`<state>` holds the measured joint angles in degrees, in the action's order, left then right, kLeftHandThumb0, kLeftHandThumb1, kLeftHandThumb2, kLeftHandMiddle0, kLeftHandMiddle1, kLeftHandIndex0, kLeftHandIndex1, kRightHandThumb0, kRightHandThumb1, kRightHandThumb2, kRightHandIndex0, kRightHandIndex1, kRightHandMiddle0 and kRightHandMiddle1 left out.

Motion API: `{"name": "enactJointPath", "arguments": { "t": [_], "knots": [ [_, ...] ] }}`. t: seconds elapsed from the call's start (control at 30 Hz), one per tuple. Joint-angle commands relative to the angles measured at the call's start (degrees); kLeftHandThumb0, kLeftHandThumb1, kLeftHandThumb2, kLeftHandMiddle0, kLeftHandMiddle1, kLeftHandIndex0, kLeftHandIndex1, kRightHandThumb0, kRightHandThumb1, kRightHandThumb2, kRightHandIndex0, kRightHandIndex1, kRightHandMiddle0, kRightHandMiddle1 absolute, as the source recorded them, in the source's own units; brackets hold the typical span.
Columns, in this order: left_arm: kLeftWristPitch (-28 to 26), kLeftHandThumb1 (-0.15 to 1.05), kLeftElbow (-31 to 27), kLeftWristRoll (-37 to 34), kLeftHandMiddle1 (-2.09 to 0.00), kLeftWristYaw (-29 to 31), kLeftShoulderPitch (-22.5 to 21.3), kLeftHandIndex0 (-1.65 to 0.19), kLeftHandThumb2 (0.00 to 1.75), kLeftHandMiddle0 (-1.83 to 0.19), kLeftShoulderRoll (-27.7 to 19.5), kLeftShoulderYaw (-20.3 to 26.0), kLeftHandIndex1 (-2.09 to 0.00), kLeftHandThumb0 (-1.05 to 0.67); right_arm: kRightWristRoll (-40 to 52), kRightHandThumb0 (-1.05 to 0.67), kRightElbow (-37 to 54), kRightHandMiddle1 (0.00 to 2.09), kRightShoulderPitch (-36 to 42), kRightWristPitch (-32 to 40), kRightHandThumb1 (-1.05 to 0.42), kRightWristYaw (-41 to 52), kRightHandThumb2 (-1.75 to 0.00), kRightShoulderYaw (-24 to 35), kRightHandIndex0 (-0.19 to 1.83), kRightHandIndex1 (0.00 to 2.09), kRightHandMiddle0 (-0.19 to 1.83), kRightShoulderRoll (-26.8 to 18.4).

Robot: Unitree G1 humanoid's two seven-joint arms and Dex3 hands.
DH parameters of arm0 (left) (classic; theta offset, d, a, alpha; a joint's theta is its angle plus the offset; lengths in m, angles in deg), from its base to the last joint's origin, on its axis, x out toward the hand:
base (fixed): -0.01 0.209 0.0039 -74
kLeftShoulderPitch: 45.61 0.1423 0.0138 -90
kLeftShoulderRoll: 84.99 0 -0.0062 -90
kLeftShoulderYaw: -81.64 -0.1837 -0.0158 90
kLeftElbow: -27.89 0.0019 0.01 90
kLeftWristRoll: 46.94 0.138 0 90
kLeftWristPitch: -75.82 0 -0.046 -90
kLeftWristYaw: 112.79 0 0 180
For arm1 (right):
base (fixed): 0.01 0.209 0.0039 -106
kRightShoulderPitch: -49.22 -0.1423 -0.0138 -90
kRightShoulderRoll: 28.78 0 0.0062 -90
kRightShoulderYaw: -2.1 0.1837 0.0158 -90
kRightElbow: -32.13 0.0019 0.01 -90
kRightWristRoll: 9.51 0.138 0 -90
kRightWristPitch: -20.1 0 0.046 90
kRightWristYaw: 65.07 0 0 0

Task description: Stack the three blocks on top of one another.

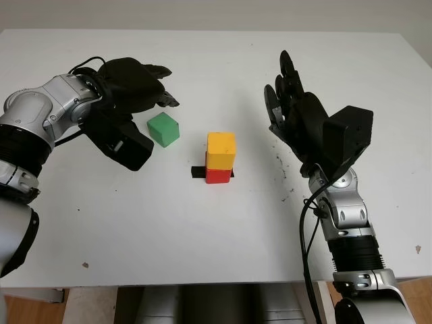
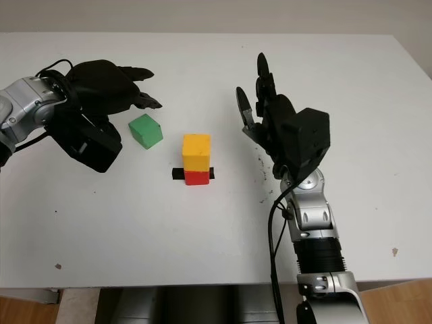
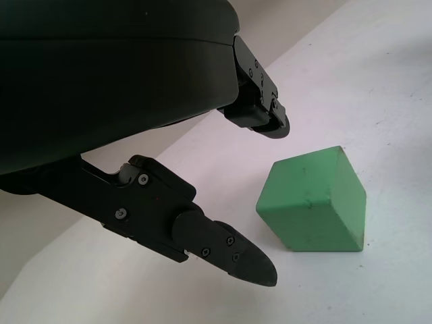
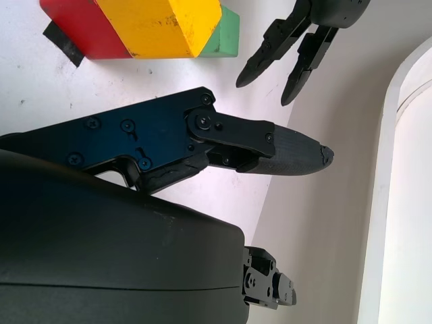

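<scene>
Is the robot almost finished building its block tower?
Partly. Done: the yellow block already sits on the red block, which rests on a black mark. In hand: nothing yet; the left hand is open, hovering just beside the green block on the table. The right hand is open, off to the stack's other side. Left: grasp green and put it on yellow.

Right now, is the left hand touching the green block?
Apart. In the left wrist view, white table shows between the left hand's fingertips and the green block; the hand is open beside it.
</scene>
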<state>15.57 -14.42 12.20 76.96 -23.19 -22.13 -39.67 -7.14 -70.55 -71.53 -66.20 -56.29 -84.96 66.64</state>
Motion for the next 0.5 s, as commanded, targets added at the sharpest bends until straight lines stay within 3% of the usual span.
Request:
{"name": "enactJointPath", "arguments": {
  "t": [0.0, 0.47],
  "knots": [
    [-0.32, 0.83, 1.59, 0.25, -0.06, -1.46, -0.71, -0.44, 0.06, -0.07, 0.42, -0.73, -0.09, -0.59, -0.03, -0.66, 1.37, 0.04, 0.57, -0.46, -1.05, 0.1, -0.59, 0.27, -0.19, 0.04, -0.19, -0.4],
    [-0.07, 0.88, 7.59, -2.06, -0.07, -7.87, 0.06, -0.52, 0.06, -0.13, 3.03, -1.37, -0.13, -0.6, 0.03, -0.65, 1.84, 0.01, 1.05, -0.39, -1.05, 0.26, -0.6, 0.3, -0.19, 0.01, -0.19, -0.32]
  ]
}}
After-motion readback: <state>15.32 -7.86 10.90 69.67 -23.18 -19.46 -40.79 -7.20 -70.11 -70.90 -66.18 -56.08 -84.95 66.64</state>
